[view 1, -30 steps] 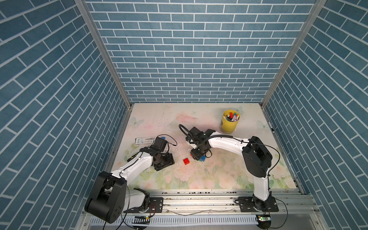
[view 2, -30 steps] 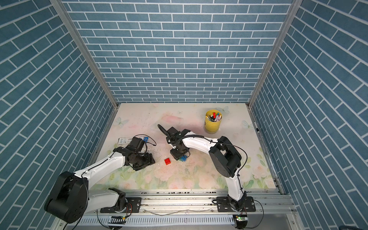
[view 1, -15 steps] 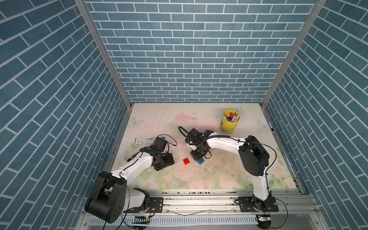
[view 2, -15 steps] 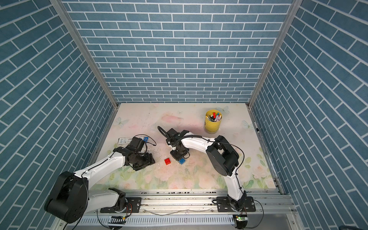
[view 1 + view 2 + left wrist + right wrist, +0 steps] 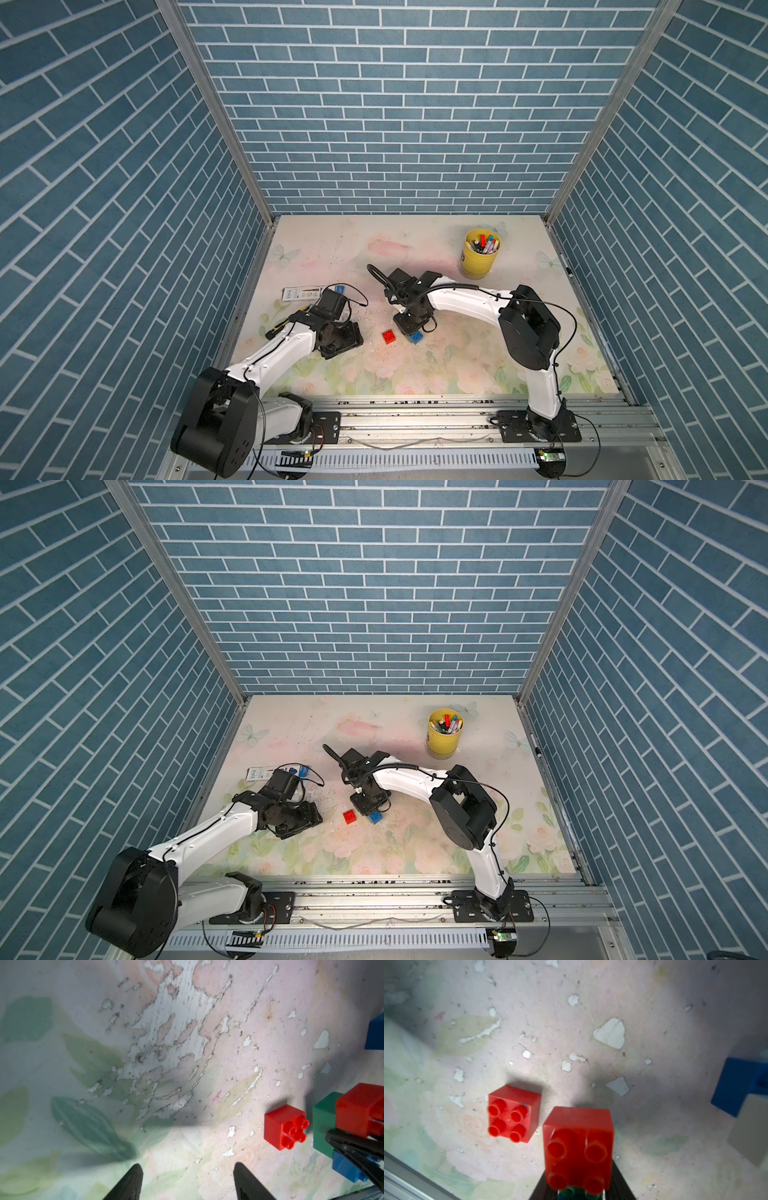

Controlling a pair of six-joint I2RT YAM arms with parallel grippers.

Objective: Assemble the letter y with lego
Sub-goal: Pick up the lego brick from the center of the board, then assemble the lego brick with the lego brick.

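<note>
Well away from the yellow cup [image 5: 478,259], the right gripper [image 5: 409,326] pinches a joined red, green and blue lego stack [image 5: 324,1123] down by the mat [image 5: 457,365]. A loose red brick [image 5: 389,336] lies just beside it, farther from the cup. Farther still, the left gripper [image 5: 187,1167] has its jaws spread, holding nothing.
</note>
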